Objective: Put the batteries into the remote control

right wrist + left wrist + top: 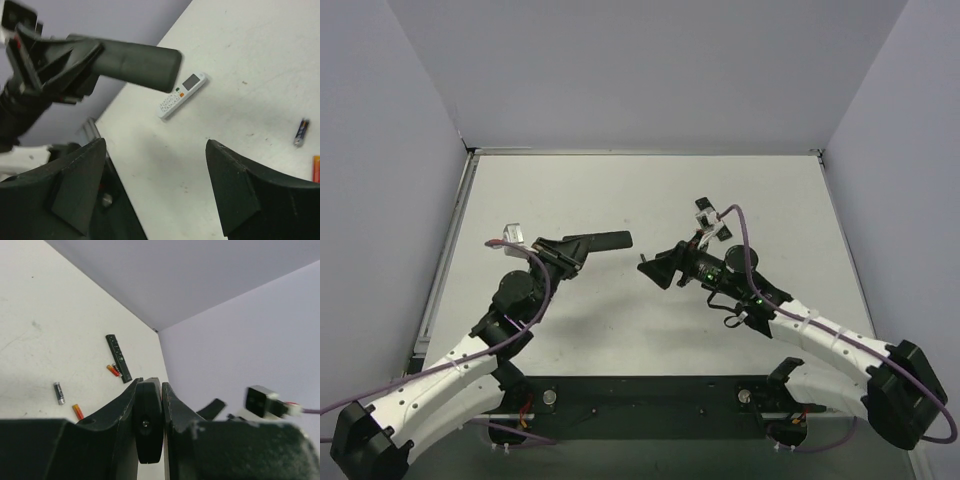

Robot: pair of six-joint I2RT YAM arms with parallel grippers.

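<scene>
My left gripper (pixel 570 250) (pixel 150 382) is shut on a black remote control (pixel 605 240) (pixel 149 420), holding it above the table with its long end pointing right. In the right wrist view that remote (pixel 135 62) sticks out level from the left fingers. My right gripper (pixel 652 268) (pixel 155 142) stands open just right of the remote's free end, with nothing between its fingers. Batteries lie on the table: a dark grey one (pixel 59 392) (pixel 301 132), an orange-red one (pixel 78 411) and a pair, one orange-red and one dark grey.
A second slim black remote (pixel 118 357) lies on the table beside the pair. A white remote (pixel 182 95) lies flat further off. The single orange-red cell (pixel 316 167) shows at the right wrist view's edge. Grey walls enclose the table (pixel 640 200).
</scene>
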